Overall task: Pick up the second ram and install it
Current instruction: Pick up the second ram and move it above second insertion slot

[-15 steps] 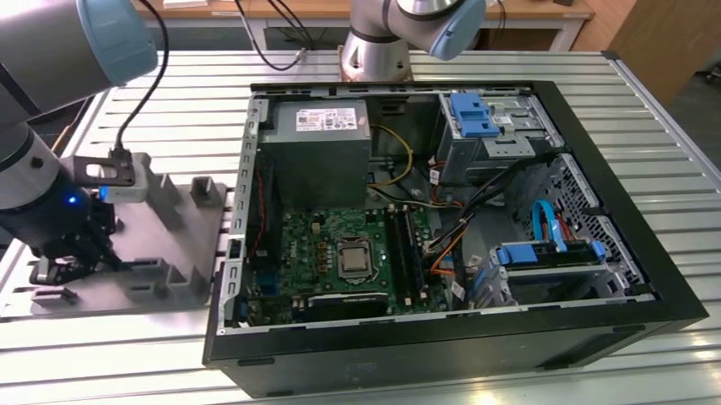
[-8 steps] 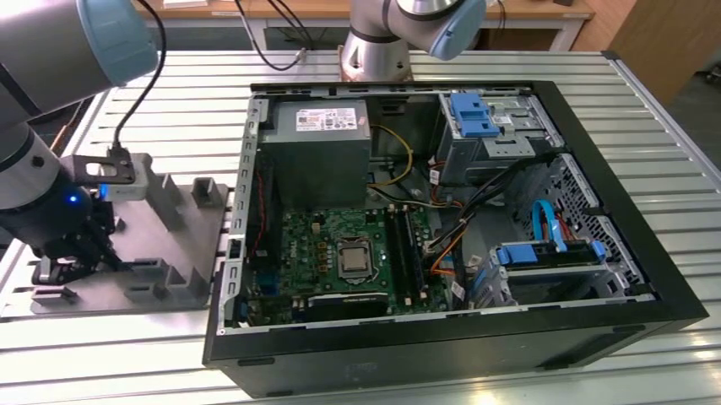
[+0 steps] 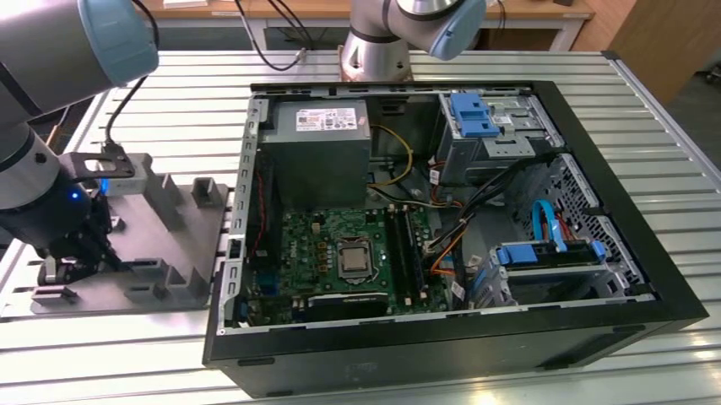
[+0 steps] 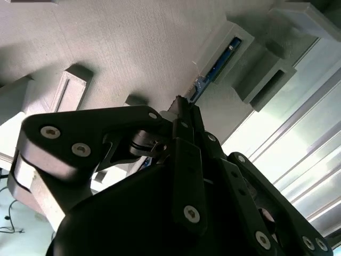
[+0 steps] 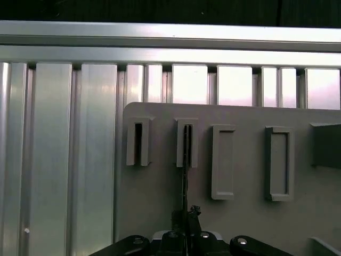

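Exterior view: ribbed metal table (image 3: 664, 101) carries the grey tray (image 3: 192, 249), open computer case (image 3: 451, 346) just beside it. Second ram (image 5: 185, 160) stands on edge in a tray slot, gripper (image 4: 183, 105) pinched on its end.

The arm reaches down at the exterior view's left, its hand (image 3: 81, 253) pinched closed on the second ram (image 4: 219, 63).

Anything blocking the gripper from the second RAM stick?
Nothing visible. In both wrist views the gripper is right at the second ram, which stands on edge in a slot of the grey tray.
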Controlling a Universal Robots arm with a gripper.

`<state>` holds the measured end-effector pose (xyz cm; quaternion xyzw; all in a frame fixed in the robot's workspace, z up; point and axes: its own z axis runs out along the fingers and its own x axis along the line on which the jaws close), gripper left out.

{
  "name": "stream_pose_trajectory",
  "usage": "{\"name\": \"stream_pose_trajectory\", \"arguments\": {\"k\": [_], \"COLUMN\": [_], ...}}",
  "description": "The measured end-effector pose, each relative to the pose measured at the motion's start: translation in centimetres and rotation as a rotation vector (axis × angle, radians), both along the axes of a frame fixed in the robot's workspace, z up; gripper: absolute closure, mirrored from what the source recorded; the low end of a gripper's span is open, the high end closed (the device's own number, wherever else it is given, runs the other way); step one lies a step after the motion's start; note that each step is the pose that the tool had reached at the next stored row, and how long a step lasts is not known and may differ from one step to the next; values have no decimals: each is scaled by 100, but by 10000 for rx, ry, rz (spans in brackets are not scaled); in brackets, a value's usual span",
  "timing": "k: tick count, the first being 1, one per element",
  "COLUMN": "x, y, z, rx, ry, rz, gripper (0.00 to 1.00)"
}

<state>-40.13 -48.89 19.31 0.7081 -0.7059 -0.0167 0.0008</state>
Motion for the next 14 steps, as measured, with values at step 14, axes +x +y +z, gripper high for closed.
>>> {"name": "stream_pose_trajectory", "arguments": {"k": [14], "x": [1], "y": [1], "z": [22], "rx": [6], "ry": [-8], "rz": [1], "gripper": [86]}}
